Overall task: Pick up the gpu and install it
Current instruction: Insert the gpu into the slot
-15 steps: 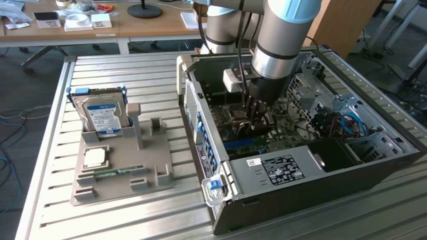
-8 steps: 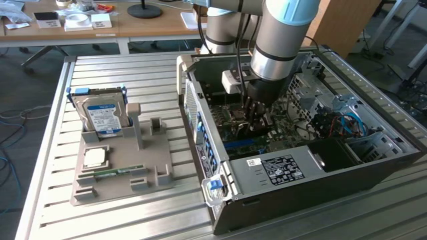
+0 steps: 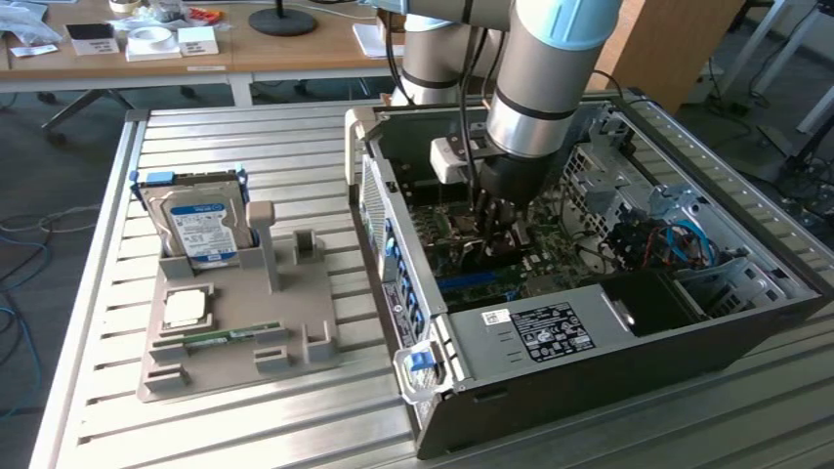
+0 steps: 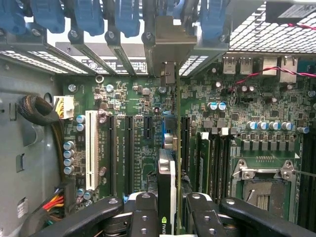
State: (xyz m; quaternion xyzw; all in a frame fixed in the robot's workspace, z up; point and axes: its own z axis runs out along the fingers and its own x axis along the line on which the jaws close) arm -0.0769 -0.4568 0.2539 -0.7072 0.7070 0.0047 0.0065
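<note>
Gpu point(image 4: 167, 173) edge-on, clamped in end effector point(image 4: 170, 203), over motherboard point(image 4: 143, 98) slots

The wrist view's edge cuts off the gpu point(image 4: 168, 173) held in the end effector point(image 4: 170, 210).

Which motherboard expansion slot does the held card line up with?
The blue slot, showing just beyond the gpu in the gripper; the white slot and the black slots beside it lie off to one side.
</note>
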